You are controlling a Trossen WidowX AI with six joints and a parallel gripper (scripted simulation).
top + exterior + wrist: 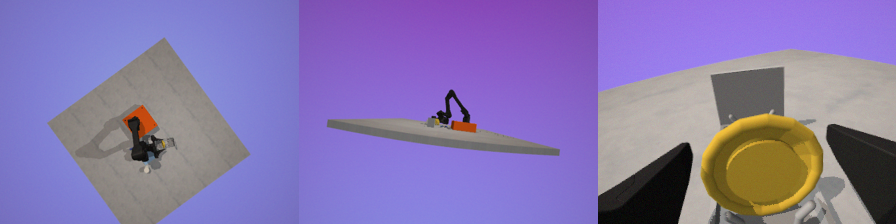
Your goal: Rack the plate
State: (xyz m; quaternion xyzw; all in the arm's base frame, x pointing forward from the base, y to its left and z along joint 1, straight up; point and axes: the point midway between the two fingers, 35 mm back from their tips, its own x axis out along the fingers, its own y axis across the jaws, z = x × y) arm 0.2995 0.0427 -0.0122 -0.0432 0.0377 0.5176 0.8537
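Purple-blue emptiness surrounded a big grey slab (187,90) (389,132) (653,110), set cornerwise in the top view, with an orange block (144,115) (463,126) a little toward eleven o'clock from its centre; the black arm (136,136) (448,103) rose from that block, its forearm folded down and its wrist turned toward three o'clock in the top view; the dish rack (171,142) (430,122) (750,92) lay at about four o'clock from the block, a wire frame with a grey end panel, and as a container it held just one thing that could be made out, the yellow plate (163,144) (437,121) (765,172), standing on edge with rail tips showing at its five and seven o'clock, though which slot it was in could not be told; the gripper (163,146) (759,140) had its jaws spread, one at nine o'clock and one at three in the wrist view, apart from the plate's rim and gripping nothing; release looked to be the step in hand, nearly finished, and the next move called for a straight retreat toward nine o'clock in the top view, with neither finger brushing the rim, since a sideways nudge might tip the plate; smallest came a pale round-ended object (146,170), at six o'clock from the arm's elbow
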